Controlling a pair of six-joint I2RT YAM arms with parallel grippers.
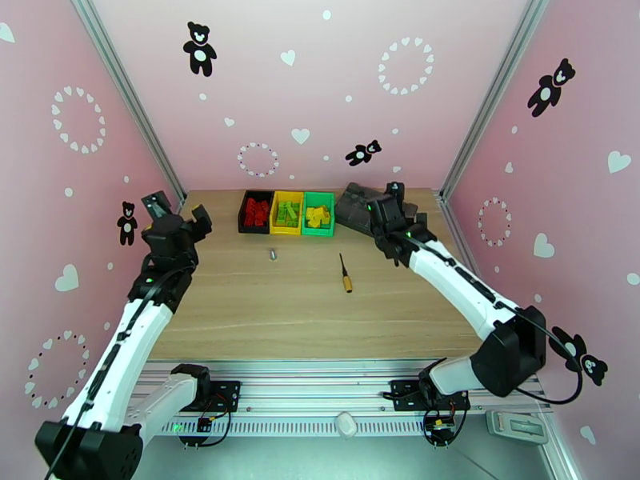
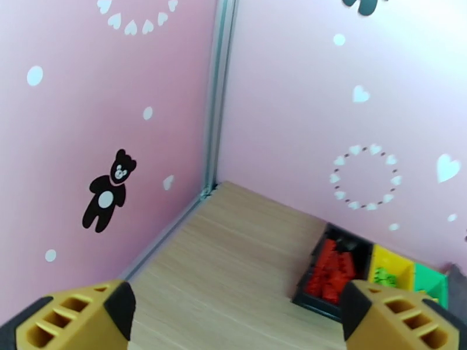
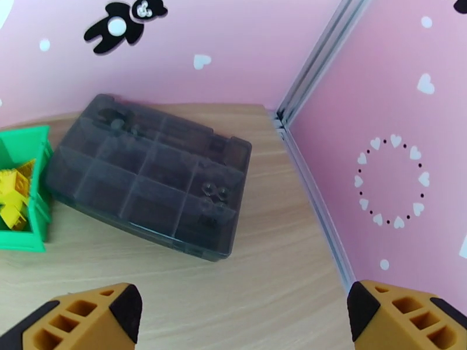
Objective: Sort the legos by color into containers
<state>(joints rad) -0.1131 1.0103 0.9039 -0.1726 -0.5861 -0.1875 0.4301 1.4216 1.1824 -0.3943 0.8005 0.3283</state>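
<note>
- Evidently the sort is at its end: no loose legos lie on the table point(image 1: 320, 314), so I judge the step in hand to be the retreat.
- Left tool point(image 2: 233, 313): fingers spread wide, holding nothing, above the table's left edge.
- Three bins stand in a row at the back: the black bin point(image 1: 242, 216) holds red legos point(image 1: 256, 211), the yellow bin point(image 1: 286, 230) green legos point(image 1: 287, 212), and the green bin point(image 1: 318, 233) yellow legos point(image 1: 319, 216). The heaps are too small to count, perhaps several each.
- One metal piece point(image 1: 273, 254) and one screwdriver point(image 1: 345, 274) lie in front, apart.
- One grey tray point(image 3: 146, 176) sits just right of the green bin.
- Right tool point(image 3: 245, 313): spread wide, empty, near the tray.
- Next, probably a check for stray bricks, then both arms home.
</note>
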